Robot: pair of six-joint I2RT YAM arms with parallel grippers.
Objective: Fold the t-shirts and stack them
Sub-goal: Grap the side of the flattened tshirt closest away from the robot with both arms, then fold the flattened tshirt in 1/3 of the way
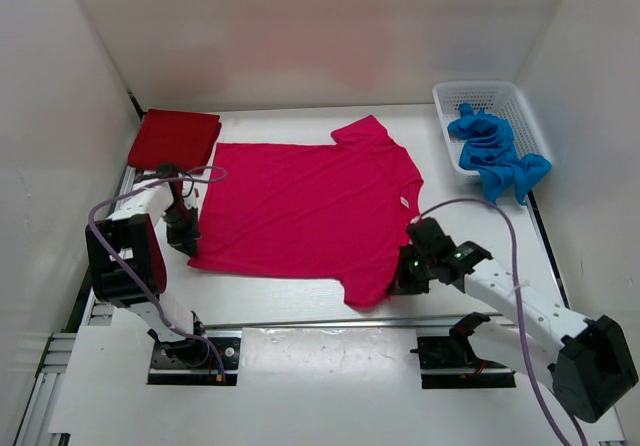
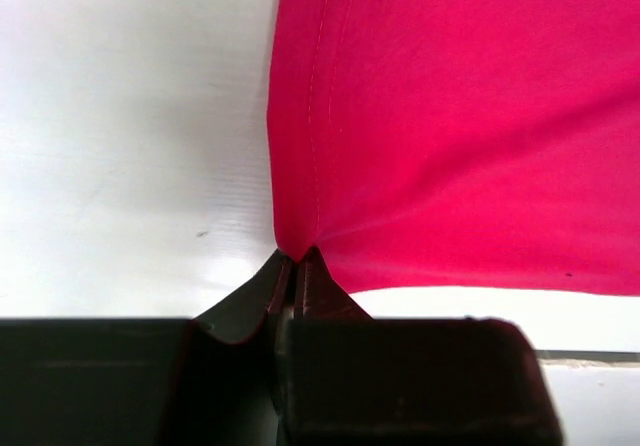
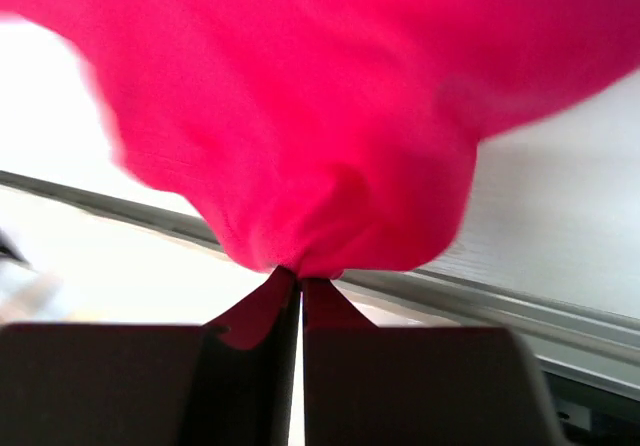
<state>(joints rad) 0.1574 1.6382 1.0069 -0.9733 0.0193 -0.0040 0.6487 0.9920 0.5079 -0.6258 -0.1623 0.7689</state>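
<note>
Magenta-pink t-shirt point(image 1: 305, 206) flat at table ctr, pinched both ends.
L gripper point(image 2: 297, 262) closed on its hem corner at 8 o'clock; R gripper point(image 3: 300, 282) closed on bunched cloth by near sleeve at 4. Dark red t-shirt point(image 1: 173, 138) folded at 10; blue t-shirt point(image 1: 495, 151) in basket point(image 1: 522, 98) at 2.

The magenta-pink t-shirt point(image 1: 300, 211) is seen as plain and unpatterned, with a small pale label at the neck. The dark red t-shirt point(image 1: 174, 138) and the bright blue t-shirt point(image 1: 495, 151) are likewise plain. The basket point(image 1: 478, 85) is made of white mesh. The bench point(image 1: 270, 126) is white. The left gripper point(image 1: 185, 236) and right gripper point(image 1: 406, 280) are coloured black, and a lilac cable point(image 1: 470, 200) is seen.
</note>
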